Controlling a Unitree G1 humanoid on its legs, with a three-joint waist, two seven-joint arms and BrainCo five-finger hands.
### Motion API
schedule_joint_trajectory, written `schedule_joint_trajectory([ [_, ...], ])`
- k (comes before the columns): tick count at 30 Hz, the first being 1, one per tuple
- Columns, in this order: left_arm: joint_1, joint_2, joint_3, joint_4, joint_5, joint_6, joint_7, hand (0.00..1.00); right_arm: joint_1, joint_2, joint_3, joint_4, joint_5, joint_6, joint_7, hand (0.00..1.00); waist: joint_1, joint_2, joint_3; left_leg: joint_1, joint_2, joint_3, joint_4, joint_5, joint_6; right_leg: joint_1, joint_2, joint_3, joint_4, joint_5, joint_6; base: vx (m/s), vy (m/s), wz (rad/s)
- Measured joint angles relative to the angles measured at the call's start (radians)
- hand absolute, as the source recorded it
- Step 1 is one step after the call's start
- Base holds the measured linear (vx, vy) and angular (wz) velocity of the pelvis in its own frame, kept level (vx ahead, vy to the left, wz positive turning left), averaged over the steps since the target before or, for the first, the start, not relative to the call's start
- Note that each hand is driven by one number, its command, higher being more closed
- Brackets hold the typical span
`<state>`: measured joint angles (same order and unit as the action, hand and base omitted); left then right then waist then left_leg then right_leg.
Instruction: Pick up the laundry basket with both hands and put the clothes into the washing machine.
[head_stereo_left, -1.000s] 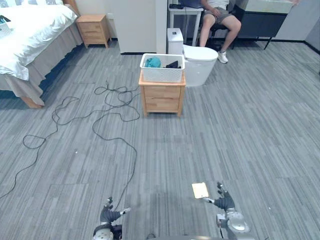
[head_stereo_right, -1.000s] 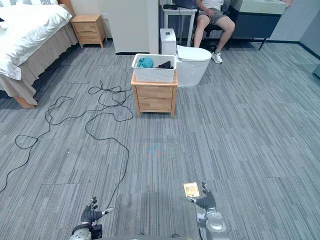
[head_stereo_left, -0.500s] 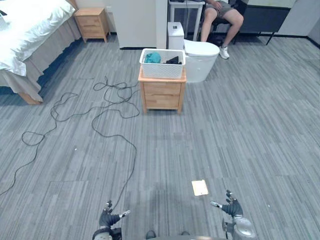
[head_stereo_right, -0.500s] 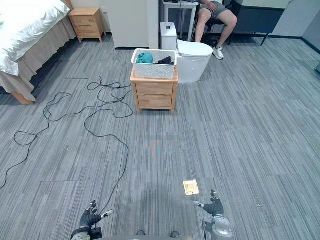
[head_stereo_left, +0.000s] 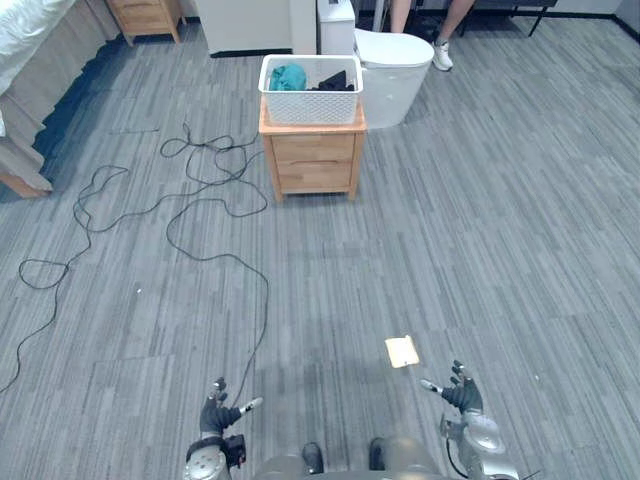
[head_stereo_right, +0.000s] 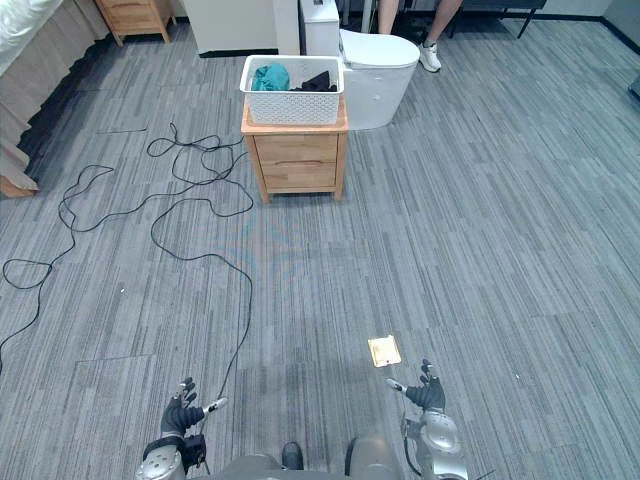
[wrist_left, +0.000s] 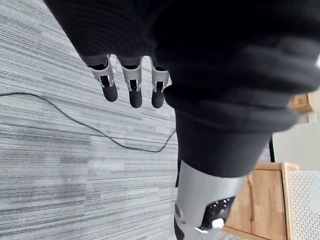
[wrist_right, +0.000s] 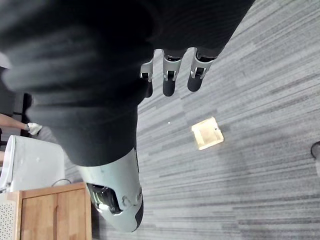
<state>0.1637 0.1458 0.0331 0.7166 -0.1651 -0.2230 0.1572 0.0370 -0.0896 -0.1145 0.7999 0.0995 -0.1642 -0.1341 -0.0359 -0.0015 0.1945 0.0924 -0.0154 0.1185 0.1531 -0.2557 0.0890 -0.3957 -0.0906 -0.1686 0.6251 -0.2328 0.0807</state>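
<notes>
Grey striped floor (head_stereo_left: 480, 230); laundry basket (head_stereo_left: 310, 105) of clothes (head_stereo_left: 288, 77) sits on a wooden cabinet (head_stereo_left: 312, 170), well apart from left hand (head_stereo_left: 217, 412) and right hand (head_stereo_left: 463, 396), both spread, empty.

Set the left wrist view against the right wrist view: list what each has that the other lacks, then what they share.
Left wrist view, not the right: the left hand, fingers straight, empty. Right wrist view, not the left: the right hand, also open, a yellow tag on the floor, a white unit, a person's shoe. Both: the wooden cabinet, the basket at its edge, grey floor.
</notes>
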Motion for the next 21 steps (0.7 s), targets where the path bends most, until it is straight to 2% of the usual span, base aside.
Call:
schedule_joint_trajectory([
  [1, -0.009, 0.002, -0.001, 0.000, 0.000, 0.000, 0.000, 0.00, -0.003, -0.001, 0.001, -0.002, 0.000, 0.000, 0.000, 0.00, -0.007, 0.003, 0.009, 0.015, 0.008, -0.013, -0.008, -0.004, -0.003, -0.013, 0.011, -0.013, -0.044, 0.007, -0.005, 0.56, -0.019, 0.66],
  [2, -0.035, 0.002, -0.004, 0.000, 0.001, -0.001, 0.000, 0.00, -0.002, -0.012, 0.011, -0.002, 0.000, -0.001, -0.001, 0.00, -0.018, 0.010, 0.026, 0.062, 0.031, -0.053, -0.046, -0.013, -0.021, -0.045, 0.045, -0.027, -0.236, 0.079, -0.009, 0.38, -0.024, 0.64],
  [3, -0.040, 0.001, -0.005, 0.000, 0.001, -0.001, 0.000, 0.00, -0.001, -0.015, 0.013, -0.002, 0.000, -0.001, -0.001, 0.00, -0.021, 0.007, 0.027, 0.071, 0.034, -0.059, -0.051, -0.017, -0.027, -0.047, 0.050, -0.028, -0.270, 0.099, -0.010, 0.61, -0.055, 0.80],
  [4, -0.047, 0.002, -0.016, 0.001, 0.001, -0.001, 0.000, 0.00, 0.003, -0.015, 0.016, -0.002, -0.001, -0.001, 0.000, 0.00, -0.028, 0.001, 0.032, 0.102, 0.032, -0.075, -0.053, -0.036, -0.061, -0.053, 0.057, -0.024, -0.365, 0.168, -0.028, 0.35, -0.057, 0.49],
  [5, -0.045, 0.003, -0.023, 0.002, 0.002, -0.001, 0.000, 0.00, 0.008, -0.015, 0.017, -0.004, -0.002, -0.001, 0.000, 0.00, -0.031, -0.009, 0.031, 0.125, 0.030, -0.082, -0.051, -0.049, -0.083, -0.057, 0.055, -0.018, -0.379, 0.194, -0.041, 0.75, -0.156, 0.80],
  [6, -0.030, -0.001, -0.026, 0.004, 0.009, -0.001, -0.002, 0.00, 0.034, -0.017, 0.016, -0.020, -0.003, 0.000, 0.001, 0.00, -0.040, -0.026, 0.019, 0.167, 0.036, -0.101, -0.023, -0.076, -0.129, -0.061, 0.044, -0.014, -0.323, 0.307, -0.118, 0.63, -0.165, 0.54],
  [7, -0.027, -0.014, -0.024, 0.010, 0.009, -0.001, -0.002, 0.00, 0.038, -0.021, 0.015, -0.027, -0.003, 0.000, 0.002, 0.00, -0.037, -0.004, 0.017, 0.150, 0.063, -0.102, 0.050, -0.083, -0.143, -0.072, 0.055, -0.028, -0.255, 0.273, -0.146, 0.64, -0.186, 0.47],
  [8, -0.026, -0.018, -0.024, 0.013, 0.009, 0.000, -0.003, 0.00, 0.037, -0.020, 0.015, -0.040, -0.003, 0.000, 0.002, 0.00, -0.038, 0.004, 0.018, 0.117, 0.076, -0.095, 0.132, -0.072, -0.166, -0.066, 0.059, -0.036, -0.234, 0.235, -0.153, 0.64, -0.229, 0.11],
  [9, -0.026, -0.035, -0.018, 0.018, 0.009, 0.001, -0.002, 0.00, 0.032, -0.019, 0.016, -0.054, -0.003, 0.000, 0.003, 0.00, -0.037, 0.025, 0.029, 0.033, 0.105, -0.064, 0.356, -0.017, -0.228, -0.025, 0.082, -0.046, -0.229, 0.190, -0.167, 0.67, -0.239, 0.00],
  [10, -0.018, -0.062, 0.005, 0.018, 0.009, 0.001, -0.003, 0.00, 0.033, -0.020, 0.025, -0.074, -0.003, 0.001, 0.003, 0.00, -0.030, 0.055, 0.041, -0.071, 0.158, -0.042, 0.627, 0.147, -0.236, 0.054, 0.121, -0.048, -0.261, 0.160, -0.186, 0.82, -0.257, -0.18],
  [11, -0.011, -0.074, 0.016, 0.016, 0.009, 0.001, -0.003, 0.00, 0.030, -0.021, 0.039, -0.078, -0.001, 0.001, 0.002, 0.00, -0.021, 0.063, 0.043, -0.120, 0.194, -0.035, 0.754, 0.179, -0.241, 0.100, 0.142, -0.041, -0.284, 0.149, -0.198, 0.69, -0.171, -0.42],
  [12, -0.008, -0.077, 0.020, 0.010, 0.009, 0.001, -0.003, 0.00, 0.029, -0.006, 0.052, -0.090, 0.000, 0.001, 0.002, 0.00, -0.002, 0.062, 0.049, -0.202, 0.251, 0.002, 0.960, 0.143, -0.192, 0.193, 0.173, -0.022, -0.322, 0.127, -0.211, 0.79, -0.177, -0.48],
  [13, -0.010, -0.081, 0.017, -0.007, 0.010, 0.001, -0.004, 0.00, 0.032, 0.014, 0.055, -0.110, 0.003, 0.000, 0.002, 0.00, 0.015, 0.044, 0.059, -0.272, 0.279, 0.031, 1.054, 0.114, -0.156, 0.289, 0.178, -0.005, -0.364, 0.116, -0.226, 0.61, -0.135, -0.39],
  [15, -0.009, -0.095, 0.015, -0.033, 0.010, 0.000, -0.005, 0.00, 0.039, 0.031, 0.054, -0.147, 0.009, -0.003, 0.000, 0.00, 0.028, 0.016, 0.053, -0.377, 0.279, 0.086, 1.004, 0.091, -0.119, 0.402, 0.162, 0.012, -0.449, 0.110, -0.228, 0.55, -0.085, -0.17],
  [16, -0.009, -0.098, 0.011, -0.043, 0.010, -0.001, -0.006, 0.00, 0.039, 0.033, 0.054, -0.161, 0.011, -0.007, 0.000, 0.00, 0.029, 0.008, 0.049, -0.432, 0.274, 0.105, 0.930, 0.084, -0.114, 0.448, 0.153, 0.014, -0.492, 0.099, -0.210, 0.65, -0.030, -0.15],
  [17, -0.012, -0.101, 0.007, -0.046, 0.013, 0.000, -0.006, 0.00, 0.033, 0.027, 0.054, -0.165, 0.011, -0.007, -0.002, 0.00, 0.039, 0.010, 0.049, -0.488, 0.260, 0.126, 0.745, 0.068, -0.120, 0.506, 0.146, 0.024, -0.536, 0.079, -0.191, 0.54, 0.019, -0.13],
  [18, -0.012, -0.102, 0.003, -0.045, 0.015, 0.001, -0.007, 0.00, 0.027, 0.027, 0.052, -0.163, 0.012, -0.006, -0.003, 0.00, 0.048, 0.009, 0.050, -0.507, 0.244, 0.120, 0.643, 0.069, -0.121, 0.527, 0.140, 0.032, -0.547, 0.069, -0.182, 0.54, 0.090, -0.19],
  [19, -0.017, -0.105, 0.001, -0.043, 0.020, 0.001, -0.006, 0.00, 0.028, 0.027, 0.043, -0.155, 0.012, -0.005, -0.004, 0.00, 0.054, 0.004, 0.053, -0.509, 0.205, 0.090, 0.472, 0.080, -0.136, 0.558, 0.127, 0.038, -0.562, 0.058, -0.173, 0.64, 0.184, -0.24],
  [20, -0.006, -0.111, -0.005, -0.041, 0.020, 0.001, -0.005, 0.00, 0.032, 0.021, 0.028, -0.148, 0.011, -0.006, -0.017, 0.00, 0.063, 0.010, 0.049, -0.484, 0.146, 0.026, 0.165, 0.136, -0.195, 0.609, 0.119, 0.051, -0.591, 0.034, -0.148, 0.53, 0.161, -0.24],
  [21, -0.002, -0.111, -0.006, -0.040, 0.020, 0.001, -0.004, 0.00, 0.032, 0.019, 0.028, -0.144, 0.011, -0.006, -0.019, 0.00, 0.065, 0.015, 0.046, -0.482, 0.142, 0.016, 0.119, 0.148, -0.201, 0.615, 0.120, 0.059, -0.595, 0.028, -0.144, 0.50, 0.211, -0.50],
])
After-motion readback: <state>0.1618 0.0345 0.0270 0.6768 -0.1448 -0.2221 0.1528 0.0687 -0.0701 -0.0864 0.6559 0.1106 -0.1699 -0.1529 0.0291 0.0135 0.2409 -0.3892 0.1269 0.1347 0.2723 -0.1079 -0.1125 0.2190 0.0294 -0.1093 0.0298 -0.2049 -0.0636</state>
